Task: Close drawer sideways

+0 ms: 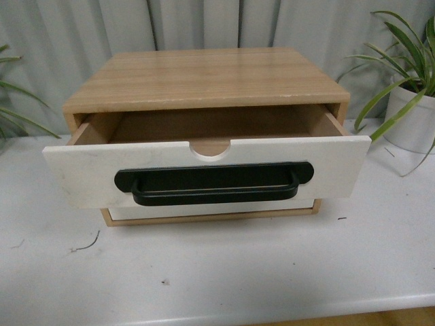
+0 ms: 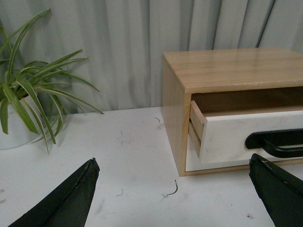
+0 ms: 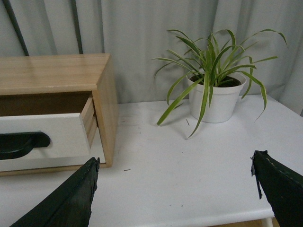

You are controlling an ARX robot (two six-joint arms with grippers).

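Observation:
The drawer (image 1: 81, 170) with a white front, a long black bar handle (image 1: 214, 182) and a half-round notch in its top edge stands pulled out of the light wood cabinet (image 1: 204, 81) on the white table. It also shows in the left wrist view (image 2: 227, 135) and the right wrist view (image 3: 61, 135). Neither arm shows in the front view. My left gripper (image 2: 173, 189) is open and empty, in front of the cabinet's left corner. My right gripper (image 3: 174, 189) is open and empty, in front of the cabinet's right corner.
A plain white drawer front (image 1: 204, 209) without a handle sits closed below. A potted plant (image 3: 213, 97) stands right of the cabinet, another (image 2: 19, 118) left of it. The white table (image 1: 217, 272) ends at a front edge. A grey curtain hangs behind.

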